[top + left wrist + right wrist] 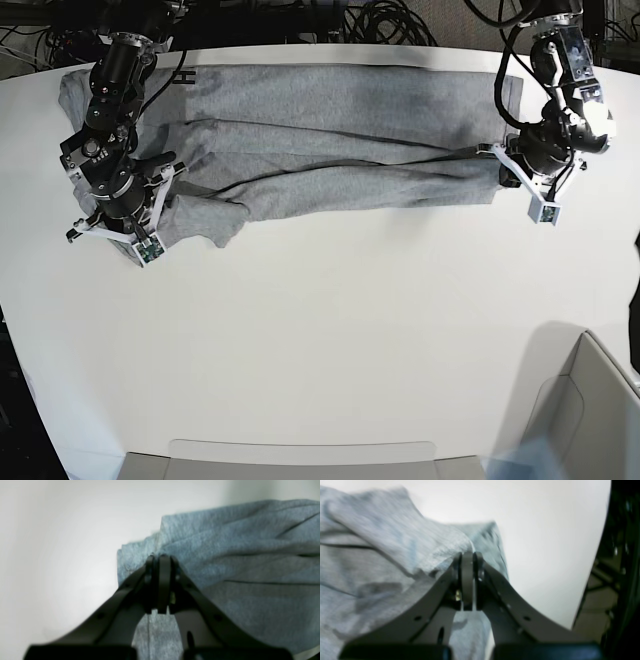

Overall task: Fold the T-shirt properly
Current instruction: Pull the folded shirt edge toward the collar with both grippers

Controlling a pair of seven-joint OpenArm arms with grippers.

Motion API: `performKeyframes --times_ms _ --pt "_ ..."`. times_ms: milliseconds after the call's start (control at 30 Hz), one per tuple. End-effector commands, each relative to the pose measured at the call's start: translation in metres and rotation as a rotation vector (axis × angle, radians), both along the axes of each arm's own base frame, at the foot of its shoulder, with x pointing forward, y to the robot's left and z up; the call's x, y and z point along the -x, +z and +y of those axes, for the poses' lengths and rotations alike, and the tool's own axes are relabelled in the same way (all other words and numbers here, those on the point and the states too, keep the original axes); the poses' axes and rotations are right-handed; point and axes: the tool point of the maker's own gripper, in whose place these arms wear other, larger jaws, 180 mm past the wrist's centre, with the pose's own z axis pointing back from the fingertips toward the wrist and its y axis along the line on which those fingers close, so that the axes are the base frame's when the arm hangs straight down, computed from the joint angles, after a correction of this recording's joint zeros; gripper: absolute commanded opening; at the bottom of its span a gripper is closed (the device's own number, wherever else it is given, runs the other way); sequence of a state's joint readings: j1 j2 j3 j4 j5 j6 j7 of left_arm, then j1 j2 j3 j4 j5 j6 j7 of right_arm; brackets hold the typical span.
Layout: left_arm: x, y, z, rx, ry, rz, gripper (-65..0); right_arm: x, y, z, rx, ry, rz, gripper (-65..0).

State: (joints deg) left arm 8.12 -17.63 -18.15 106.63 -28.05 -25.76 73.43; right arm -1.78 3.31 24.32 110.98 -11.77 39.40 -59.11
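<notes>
The heather-grey T-shirt [330, 130] lies stretched sideways across the far part of the white table [330, 340], with its near edge folded up in long creases. A bit of black lettering shows at its far left edge. My left gripper [503, 172] is at the shirt's right end. In the left wrist view it [161, 557] is shut on a pinched fold of the T-shirt [237, 555]. My right gripper [160, 205] is at the shirt's left end. The right wrist view shows it [467, 553] shut on a bunched corner of the T-shirt [382, 555].
A light box [590, 410] stands at the near right corner. A shallow tray rim [300, 455] runs along the near edge. Black cables [390, 20] lie behind the table's far edge. The table's edge [592, 580] drops off just left of my right gripper.
</notes>
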Motion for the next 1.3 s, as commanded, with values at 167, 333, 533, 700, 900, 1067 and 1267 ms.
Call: performKeyframes --times_ms 167,333,533,700,900,1067,1267 --pt "-0.002 0.026 0.000 -0.050 -0.034 -0.068 -65.0 0.013 0.004 -0.024 -0.084 -0.069 -0.035 -65.0" --pt "0.017 0.015 -0.001 -0.053 -0.037 -0.019 -65.0 0.033 -0.005 -0.037 -0.133 -0.106 -0.017 -65.0" --pt "0.035 0.010 0.017 -0.065 0.019 0.012 -65.0 0.047 -0.010 -0.044 -0.158 -0.126 -0.001 -65.0" --pt "0.056 -0.001 0.021 -0.075 0.024 0.068 -65.0 0.055 -0.012 -0.051 -0.178 -0.153 0.000 -65.0" --pt "0.075 -0.038 -0.017 -0.009 -0.079 0.186 -65.0 0.065 -0.027 -0.046 -0.159 -0.116 0.066 -65.0" --pt "0.078 -0.045 -0.021 0.004 -0.083 0.207 -65.0 0.082 -0.034 -0.033 -0.128 -0.038 0.121 -52.8" --pt "0.077 -0.044 -0.022 0.004 -0.084 0.204 -65.0 0.083 -0.012 -0.031 -0.066 0.010 0.078 -39.8"
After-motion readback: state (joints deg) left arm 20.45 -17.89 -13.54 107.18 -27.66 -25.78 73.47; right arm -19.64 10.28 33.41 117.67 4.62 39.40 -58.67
